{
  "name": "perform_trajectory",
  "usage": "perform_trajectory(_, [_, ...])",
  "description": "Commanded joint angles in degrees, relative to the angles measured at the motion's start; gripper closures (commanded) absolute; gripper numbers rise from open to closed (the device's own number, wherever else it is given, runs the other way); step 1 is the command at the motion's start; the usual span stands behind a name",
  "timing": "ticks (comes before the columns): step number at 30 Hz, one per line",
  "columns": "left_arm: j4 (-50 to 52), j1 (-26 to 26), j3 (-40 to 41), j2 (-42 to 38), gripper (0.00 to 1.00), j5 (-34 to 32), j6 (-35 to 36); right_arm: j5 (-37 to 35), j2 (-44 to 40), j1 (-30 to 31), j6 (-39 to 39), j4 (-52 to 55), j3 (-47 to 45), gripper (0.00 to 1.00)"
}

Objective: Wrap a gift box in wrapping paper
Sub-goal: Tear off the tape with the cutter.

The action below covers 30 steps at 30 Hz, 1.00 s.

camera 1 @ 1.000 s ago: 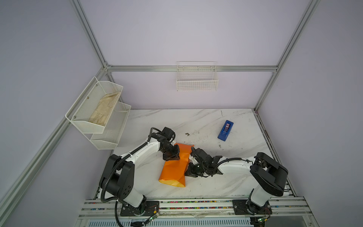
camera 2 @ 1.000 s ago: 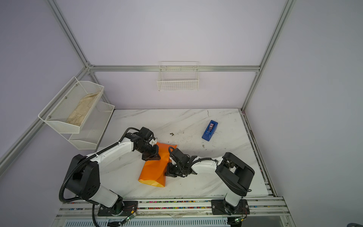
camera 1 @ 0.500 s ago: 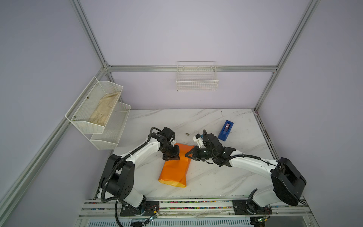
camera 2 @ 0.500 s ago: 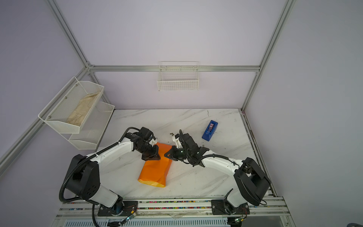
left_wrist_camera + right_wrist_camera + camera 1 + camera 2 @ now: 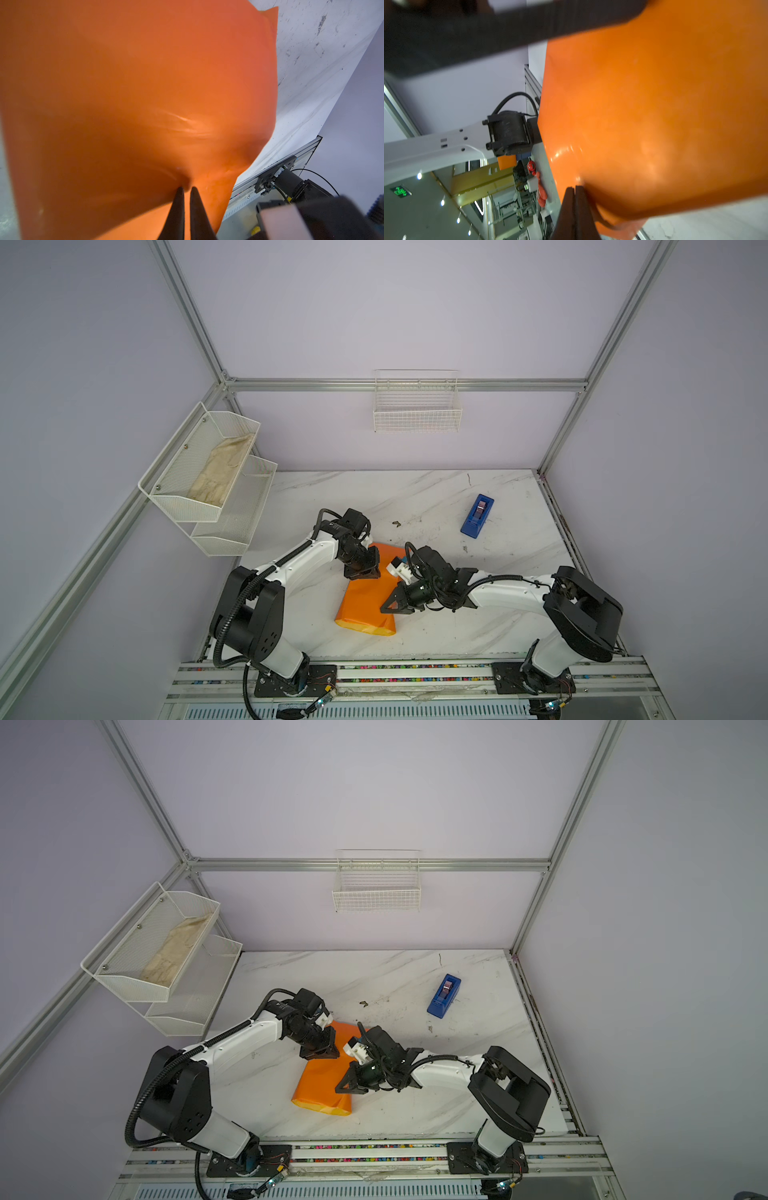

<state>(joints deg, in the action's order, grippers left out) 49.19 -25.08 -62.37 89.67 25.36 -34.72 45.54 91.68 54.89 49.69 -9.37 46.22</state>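
We are in the folding step: the orange wrapping paper [image 5: 365, 605] lies doubled over near the front of the marble surface [image 5: 415, 497], with the gift box hidden, presumably inside it. Our left end effector [image 5: 186, 188] looks clenched on a pucker at the paper's far end, and the right end effector [image 5: 574, 187] looks clenched on its side edge. Next, we judge, the flap needs creasing and holding flat while tape comes from the blue tape dispenser [image 5: 477, 516]

Top views high above whole table [image 5: 415, 497]; wrist views close upon the wrapping paper [image 5: 124, 83].
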Motion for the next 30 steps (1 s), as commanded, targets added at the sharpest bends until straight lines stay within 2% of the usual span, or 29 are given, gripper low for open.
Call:
perform_trajectory(1, [3.12, -0.47, 1.79, 2.8, 0.9, -2.88, 1.23, 4.56, -4.77, -2.51, -3.23, 3.02, 0.8, 0.97])
perform_trajectory(5, [2.76, -0.42, 2.05, 2.91, 0.9, -2.83, 1.15, 3.36, -9.76, -13.78, -2.73, 3.84, 1.85, 0.97])
perform_trajectory(7, [2.61, -0.41, 1.99, 2.97, 0.9, -2.84, 1.15, 2.49, -10.0, -20.19, -2.63, 4.84, 2.23, 0.93])
perform_trajectory(9, [2.49, -0.41, 1.91, 2.97, 0.9, -2.77, 1.15, 2.49, -9.28, -26.95, -3.07, 5.49, 2.72, 0.86])
perform_trajectory(10, [2.49, -0.41, 1.82, 2.97, 0.9, -2.66, 1.28, 2.5, -9.09, -29.98, -3.22, 5.41, 2.87, 0.79])
perform_trajectory(11, [2.49, -0.41, 1.86, 2.97, 0.9, -2.64, 1.31, 2.24, -8.86, -33.24, -3.45, 5.72, 3.23, 0.66])
perform_trajectory(12, [2.49, -0.41, 1.79, 2.97, 0.9, -2.52, 1.52, 1.51, -8.83, -37.07, -4.05, 6.76, 3.48, 0.59])
perform_trajectory(17, [2.49, -0.44, 2.01, 2.88, 0.9, -2.23, 1.58, -0.65, -6.46, -53.18, -8.24, 9.47, 5.83, 0.58])
perform_trajectory(19, [2.49, -0.41, 1.9, 3.1, 0.9, -2.12, 1.78, -0.19, -3.6, -56.26, -10.09, 9.34, 8.08, 0.6])
perform_trajectory(24, [2.61, -0.41, 1.67, 3.31, 0.9, -2.09, 1.61, 1.09, 5.32, -58.68, -12.85, 9.5, 15.25, 0.64])
perform_trajectory(30, [2.58, -0.41, 1.65, 3.5, 0.9, -1.94, 1.15, 3.4, 12.24, -61.44, -14.29, 8.14, 17.68, 0.68])
